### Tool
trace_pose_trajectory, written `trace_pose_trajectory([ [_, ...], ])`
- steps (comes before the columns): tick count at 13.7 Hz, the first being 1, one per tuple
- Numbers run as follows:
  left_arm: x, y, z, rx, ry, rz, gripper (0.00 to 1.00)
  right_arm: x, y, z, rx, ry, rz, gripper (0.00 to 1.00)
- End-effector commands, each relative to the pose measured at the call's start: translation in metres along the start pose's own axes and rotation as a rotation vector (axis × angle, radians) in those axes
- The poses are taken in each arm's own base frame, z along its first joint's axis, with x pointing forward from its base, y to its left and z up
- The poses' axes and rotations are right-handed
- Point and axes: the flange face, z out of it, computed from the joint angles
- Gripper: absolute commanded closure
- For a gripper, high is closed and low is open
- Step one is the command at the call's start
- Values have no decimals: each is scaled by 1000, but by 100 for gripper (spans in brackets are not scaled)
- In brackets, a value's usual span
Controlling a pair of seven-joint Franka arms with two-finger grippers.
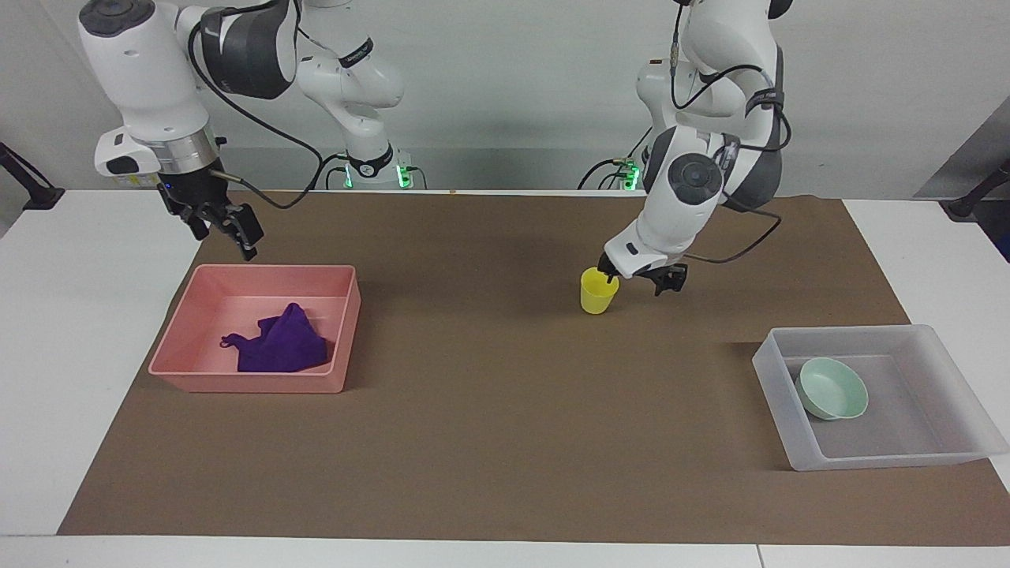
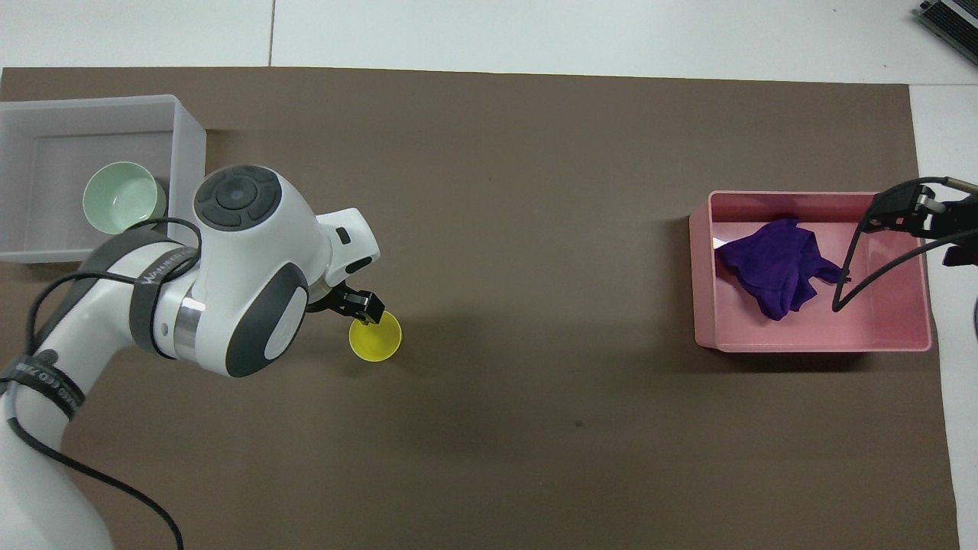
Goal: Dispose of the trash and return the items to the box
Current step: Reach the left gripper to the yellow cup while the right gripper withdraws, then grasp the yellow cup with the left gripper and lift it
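Your left hand sits right at the yellow cup, fingers apart. One fingertip is at the cup's rim on the side toward the left arm's end of the tabletop; the other hangs outside the cup, toward the box. Whether that fingertip touches the rim, you cannot tell. The cup stands upright, mouth up, its long axis vertical, so the grip looks to turn on the wall passing between the two fingers.

The cup lies just below and beside the left hand; the right hand is well apart from it, raised and spread open, above the pink tray, and waits.

Purple rag lies in the pink tray. Mint-green bowl rests in the box. My read: only the cup is left to go.
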Motion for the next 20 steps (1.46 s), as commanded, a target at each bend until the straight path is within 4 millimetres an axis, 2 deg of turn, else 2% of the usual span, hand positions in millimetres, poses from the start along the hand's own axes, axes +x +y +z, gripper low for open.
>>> trace_pose_trajectory([
  [1, -6, 17, 14, -3, 15, 26, 0, 6, -6, -23, 23, -22, -32, 0],
  [3, -4, 20, 22, -10, 4, 27, 0, 7, -7, -36, 19, -39, -34, 0],
  [5, -2, 21, 26, -20, -8, 24, 81, 9, -19, -47, 11, -39, -62, 0],
  [6, 0, 21, 33, -20, -23, 29, 99, 11, -27, -58, 12, -45, -75, 0],
  [8, 2, 17, 36, -23, -29, 28, 100, 3, -49, -61, -12, -42, -119, 0],
  [10, 5, 16, 24, -24, -16, 27, 100, -6, -61, -57, -5, -63, -144, 0],
  [13, 10, 13, -1, -26, -28, 21, 100, -15, -65, -56, -7, -68, -149, 0],
  [14, 11, 8, -7, -28, -21, 15, 100, -14, -65, -56, -6, -67, -157, 0],
  [15, 15, -1, -21, -23, 6, 9, 100, -14, -66, -56, -5, -68, -158, 0],
  [17, 17, -42, -70, -31, 25, -37, 100, -14, -67, -56, 0, -68, -160, 0],
  [18, 19, -71, -95, -40, 24, -63, 100, -15, -67, -57, 1, -65, -161, 0],
  [20, 12, -133, -128, -27, 52, -101, 100, -15, -67, -57, 1, -65, -164, 0],
])
